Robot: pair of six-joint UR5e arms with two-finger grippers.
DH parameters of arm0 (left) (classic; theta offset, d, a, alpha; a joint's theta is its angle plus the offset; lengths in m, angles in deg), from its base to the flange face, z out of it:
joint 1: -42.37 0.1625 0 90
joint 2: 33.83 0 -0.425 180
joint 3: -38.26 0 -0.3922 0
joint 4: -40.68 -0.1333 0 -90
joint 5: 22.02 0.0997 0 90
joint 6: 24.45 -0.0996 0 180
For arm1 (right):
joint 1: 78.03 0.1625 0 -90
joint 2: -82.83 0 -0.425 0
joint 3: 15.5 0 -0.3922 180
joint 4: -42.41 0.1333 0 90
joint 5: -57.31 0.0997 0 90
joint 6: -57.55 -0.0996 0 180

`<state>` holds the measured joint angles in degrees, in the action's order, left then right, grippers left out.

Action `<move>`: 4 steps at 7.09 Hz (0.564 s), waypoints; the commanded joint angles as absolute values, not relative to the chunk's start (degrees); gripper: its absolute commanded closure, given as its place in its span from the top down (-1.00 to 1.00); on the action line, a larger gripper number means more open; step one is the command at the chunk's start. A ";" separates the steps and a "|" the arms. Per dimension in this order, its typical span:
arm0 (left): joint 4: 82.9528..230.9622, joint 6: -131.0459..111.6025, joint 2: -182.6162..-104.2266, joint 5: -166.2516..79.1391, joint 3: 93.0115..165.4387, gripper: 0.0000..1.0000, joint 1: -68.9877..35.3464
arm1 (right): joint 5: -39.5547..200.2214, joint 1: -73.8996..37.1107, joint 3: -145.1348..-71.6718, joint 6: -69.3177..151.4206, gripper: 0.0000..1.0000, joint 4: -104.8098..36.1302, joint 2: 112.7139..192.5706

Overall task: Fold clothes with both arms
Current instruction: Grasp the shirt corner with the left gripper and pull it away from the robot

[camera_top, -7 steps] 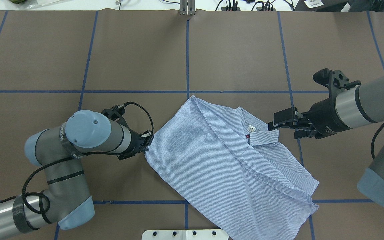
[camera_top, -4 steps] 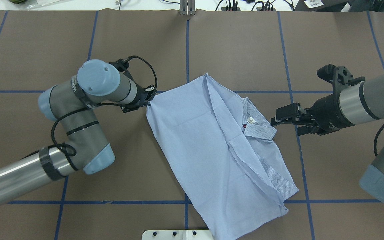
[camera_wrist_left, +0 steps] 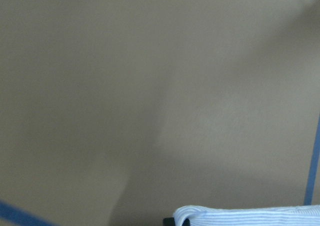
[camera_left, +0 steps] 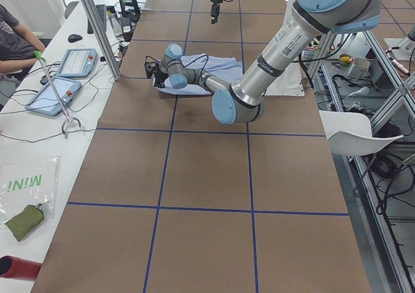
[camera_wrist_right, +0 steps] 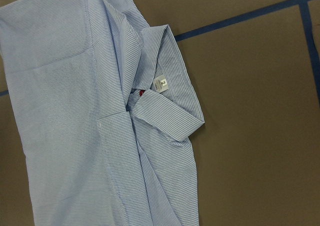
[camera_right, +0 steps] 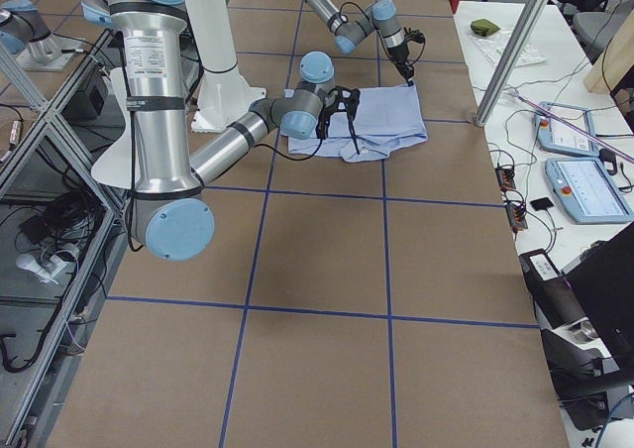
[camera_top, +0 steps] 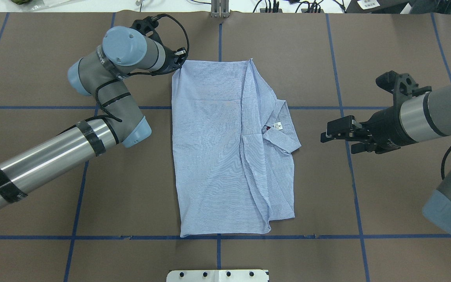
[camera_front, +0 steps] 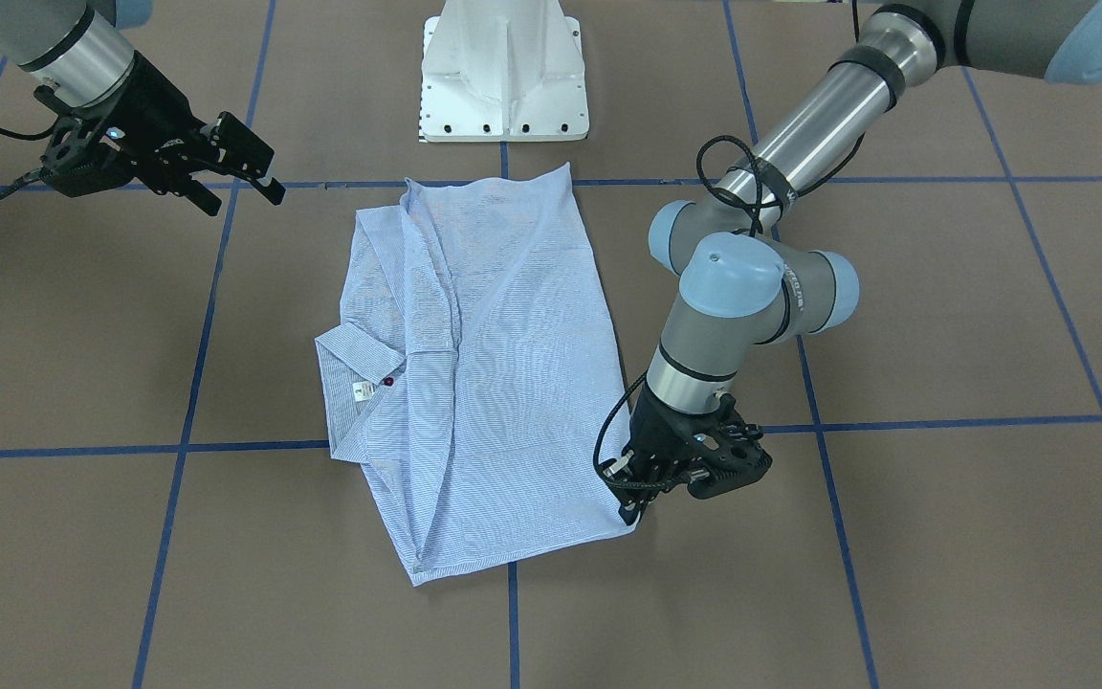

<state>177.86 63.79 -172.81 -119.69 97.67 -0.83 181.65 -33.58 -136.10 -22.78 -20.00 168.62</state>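
A large table covered in brown paper (camera_top: pixel 280 51), marked into squares by blue tape lines (camera_top: pixel 339 62), fills the scene. In its middle lies a light blue, finely white-striped button-up shirt (camera_top: pixel 210 149), folded lengthwise into a rough rectangle. Its long sides run away from the robot. Its near hem sits just along the tape line closest to the white pedestal base (camera_front: pixel 505 72).

The grey metallic left arm with light blue joint caps (camera_top: pixel 53 152) reaches diagonally across the table to the shirt's far corner on the robot's left. The matching right arm (camera_top: pixel 437 113) comes in from the other side and ends near the shirt, level with its collar but not touching it.

The black two-finger left gripper (camera_front: pixel 629 498) points down at the table with its fingers pinched together on that far corner of the cloth. The left wrist view shows a striped edge at the bottom of the frame. The black right gripper (camera_top: pixel 337 141) hovers with its jaws spread apart and nothing between them, aimed towards the collar.

The striped collar (camera_wrist_right: pixel 165 118) juts out from the shirt's edge on the robot's right. On it sits a small white neck label (camera_wrist_right: pixel 162 84), and just beside that a tiny red button (camera_wrist_right: pixel 141 92).
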 commanded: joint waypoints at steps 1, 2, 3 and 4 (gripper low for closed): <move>184.72 63.61 -175.58 -117.13 92.25 -1.00 -0.87 | 181.32 -33.55 -135.73 -22.78 1.00 -20.00 168.62; 185.17 63.61 -175.59 -117.12 92.05 -1.00 -0.87 | 180.98 -33.55 -135.64 -22.78 1.00 -20.00 168.62; 185.17 62.83 -175.42 -117.12 92.04 0.98 -0.78 | 180.10 -33.73 -135.12 -22.78 1.00 -20.08 168.62; 184.91 60.56 -175.33 -117.21 92.48 1.00 -0.95 | 177.57 -34.69 -134.77 -22.78 1.00 -20.34 168.53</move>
